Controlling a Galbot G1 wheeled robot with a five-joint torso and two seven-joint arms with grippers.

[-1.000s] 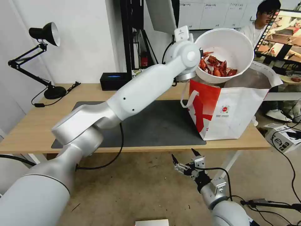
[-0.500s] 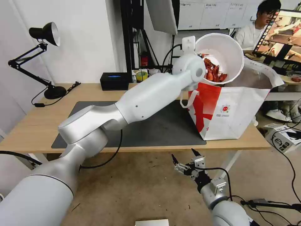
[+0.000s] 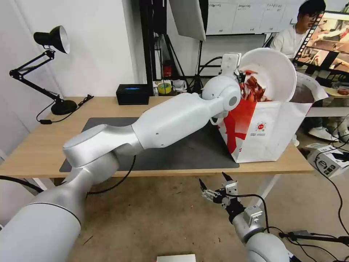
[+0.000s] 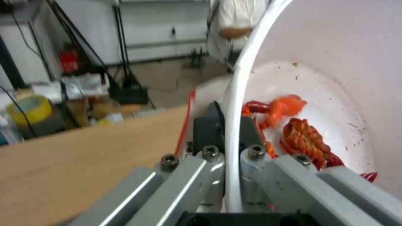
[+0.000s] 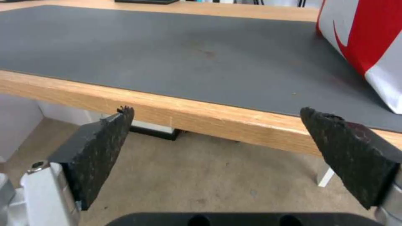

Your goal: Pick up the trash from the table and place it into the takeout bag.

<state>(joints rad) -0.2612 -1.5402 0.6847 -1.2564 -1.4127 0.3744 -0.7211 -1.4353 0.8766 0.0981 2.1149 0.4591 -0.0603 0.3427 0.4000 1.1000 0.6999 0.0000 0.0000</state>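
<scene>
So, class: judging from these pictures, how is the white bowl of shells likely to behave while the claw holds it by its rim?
The bowl probably is light and fairly stiff: the left claw carries it tipped over the bag by a rim pinch alone. Its thin rim may flex or slip. The loose shells will likely slide out as it tilts.

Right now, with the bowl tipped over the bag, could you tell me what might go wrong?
1. The left end effector pinches only the thin rim of the white bowl; as it tilts steeply, the bowl could slip or flex free.
2. The crayfish shells sit near the takeout bag edge, so some may fall outside onto the table.
3. The bowl could snag the bag's floppy rim.
</scene>
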